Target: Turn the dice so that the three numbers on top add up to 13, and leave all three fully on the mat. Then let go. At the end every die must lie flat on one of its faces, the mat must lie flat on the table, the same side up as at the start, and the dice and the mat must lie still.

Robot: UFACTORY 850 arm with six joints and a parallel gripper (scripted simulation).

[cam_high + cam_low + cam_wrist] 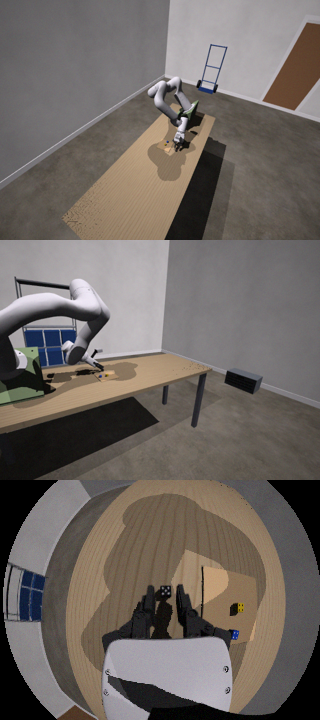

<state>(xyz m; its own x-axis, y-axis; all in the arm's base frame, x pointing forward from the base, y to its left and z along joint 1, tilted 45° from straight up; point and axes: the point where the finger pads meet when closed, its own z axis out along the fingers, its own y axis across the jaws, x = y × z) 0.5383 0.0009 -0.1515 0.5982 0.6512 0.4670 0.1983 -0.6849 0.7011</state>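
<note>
A black die (165,591) with several white pips on the face toward the camera lies beside the mat, between the fingers. My gripper (178,149) (102,369) (165,593) is partly open, with a gap on each side of this die. I cannot make the die out in the top and exterior views. The tan mat (168,149) (109,378) (217,617) lies flat, right of the fingers in the wrist view. A yellow die (165,144) (107,375) (240,607) stands on it. A blue die (167,141) (100,376) (235,635) stands near its edge. Their pips are too small to read surely.
The long wooden table (134,186) (155,371) carries the mat and the arm. The green base bracket (194,109) (28,392) stands at the arm's end of the table. The arm's shadow falls across the mat and the table around the fingers.
</note>
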